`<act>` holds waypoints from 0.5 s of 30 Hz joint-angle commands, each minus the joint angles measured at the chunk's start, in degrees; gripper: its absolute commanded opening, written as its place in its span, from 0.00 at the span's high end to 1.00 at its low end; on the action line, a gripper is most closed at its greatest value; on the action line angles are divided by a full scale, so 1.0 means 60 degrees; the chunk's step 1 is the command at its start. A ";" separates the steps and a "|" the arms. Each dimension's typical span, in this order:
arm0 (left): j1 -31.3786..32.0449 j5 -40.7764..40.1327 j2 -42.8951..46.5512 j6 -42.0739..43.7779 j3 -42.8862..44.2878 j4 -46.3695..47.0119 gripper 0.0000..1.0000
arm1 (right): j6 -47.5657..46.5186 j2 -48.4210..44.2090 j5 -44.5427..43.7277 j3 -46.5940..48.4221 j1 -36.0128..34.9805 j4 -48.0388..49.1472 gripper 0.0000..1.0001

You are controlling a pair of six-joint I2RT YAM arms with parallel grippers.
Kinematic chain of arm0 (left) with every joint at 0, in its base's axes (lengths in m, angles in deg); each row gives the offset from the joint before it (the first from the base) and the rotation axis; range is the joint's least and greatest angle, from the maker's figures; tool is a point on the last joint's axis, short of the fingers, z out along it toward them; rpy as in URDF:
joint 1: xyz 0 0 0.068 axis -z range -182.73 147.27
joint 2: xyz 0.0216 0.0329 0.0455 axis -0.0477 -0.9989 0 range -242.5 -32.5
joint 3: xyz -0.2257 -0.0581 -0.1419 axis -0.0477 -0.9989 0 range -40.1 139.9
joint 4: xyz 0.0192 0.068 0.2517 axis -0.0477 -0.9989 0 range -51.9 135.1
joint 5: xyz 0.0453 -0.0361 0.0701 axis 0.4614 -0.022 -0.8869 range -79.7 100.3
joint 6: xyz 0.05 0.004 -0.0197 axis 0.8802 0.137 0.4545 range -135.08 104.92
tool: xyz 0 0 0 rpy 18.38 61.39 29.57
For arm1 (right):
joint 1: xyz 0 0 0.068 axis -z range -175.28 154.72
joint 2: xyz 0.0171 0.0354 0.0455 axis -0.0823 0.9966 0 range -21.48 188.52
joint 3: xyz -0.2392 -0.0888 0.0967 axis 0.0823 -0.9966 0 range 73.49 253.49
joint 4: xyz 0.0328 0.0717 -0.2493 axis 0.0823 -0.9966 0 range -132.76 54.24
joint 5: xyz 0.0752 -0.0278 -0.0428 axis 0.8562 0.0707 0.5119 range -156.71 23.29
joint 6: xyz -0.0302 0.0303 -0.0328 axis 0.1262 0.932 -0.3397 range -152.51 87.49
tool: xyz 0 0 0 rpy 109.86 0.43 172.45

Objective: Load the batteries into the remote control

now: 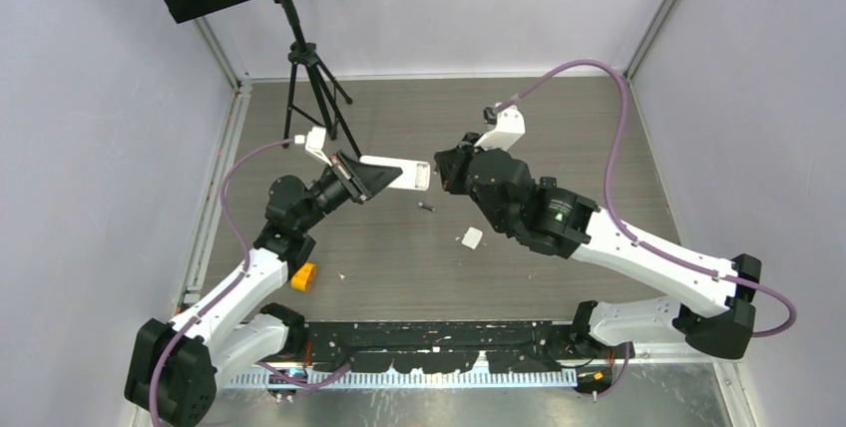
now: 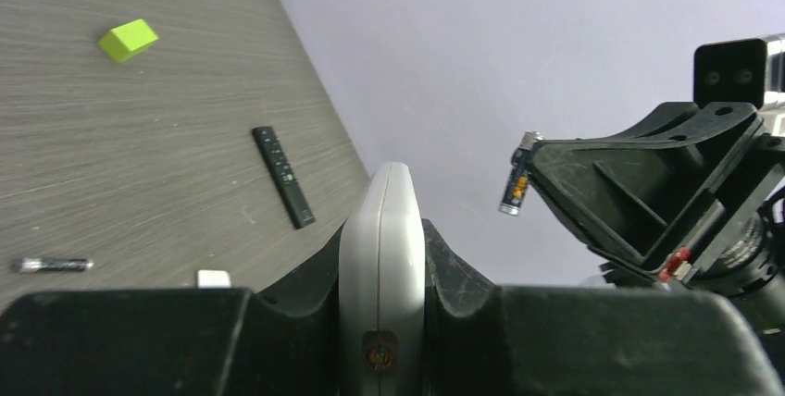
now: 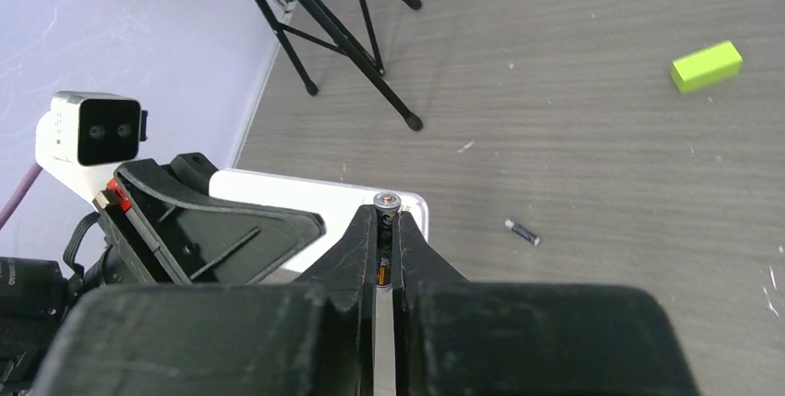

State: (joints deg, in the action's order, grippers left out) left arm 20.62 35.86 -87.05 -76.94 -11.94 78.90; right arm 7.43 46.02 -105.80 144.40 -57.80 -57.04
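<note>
My left gripper (image 1: 364, 178) is shut on a white remote control (image 1: 399, 174) and holds it above the table, its free end pointing right. In the left wrist view the remote (image 2: 384, 257) stands edge-on between the fingers. My right gripper (image 1: 445, 170) is shut on a dark battery (image 3: 385, 229) with a pale tip, just beside the remote's end (image 3: 305, 197). The held battery also shows in the left wrist view (image 2: 515, 176). A second battery (image 1: 426, 208) lies on the table below; it also shows in the right wrist view (image 3: 522, 232).
A small white piece (image 1: 471, 237) lies near the loose battery. An orange block (image 1: 303, 276) sits by the left arm. A black remote (image 2: 282, 177) and a lime-green block (image 3: 706, 66) lie on the table. A tripod (image 1: 311, 78) stands at the back left.
</note>
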 commanded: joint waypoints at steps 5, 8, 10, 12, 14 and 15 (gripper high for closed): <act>0.0019 0.0329 -0.0058 -0.1647 0.0978 0.0977 1.00 | -0.1206 0.0817 0.0025 0.1146 -0.0024 0.1254 0.99; 0.0020 0.0281 -0.0129 -0.1942 0.1112 0.1006 1.00 | -0.1073 0.0940 0.0141 0.1132 -0.0024 0.1278 0.99; 0.0019 0.0294 -0.0170 -0.2132 0.1178 0.1033 1.00 | -0.0957 0.0965 0.0143 0.1073 -0.0024 0.1283 0.99; 0.0019 0.0316 -0.0216 -0.2344 0.1232 0.1074 1.00 | -0.0926 0.0966 0.0165 0.0990 -0.0031 0.1298 0.99; 0.0019 0.0310 -0.0273 -0.2594 0.1239 0.1252 1.00 | -0.0922 0.0968 0.0181 0.0884 -0.0035 0.1367 0.99; 0.0019 0.0299 -0.0292 -0.2717 0.1235 0.1308 1.00 | -0.0929 0.0974 0.0199 0.0847 -0.0038 0.1384 0.99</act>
State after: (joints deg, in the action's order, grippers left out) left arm 20.62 36.93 -88.56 -89.31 -7.24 81.76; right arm 1.90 51.81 -104.20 148.79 -57.80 -52.38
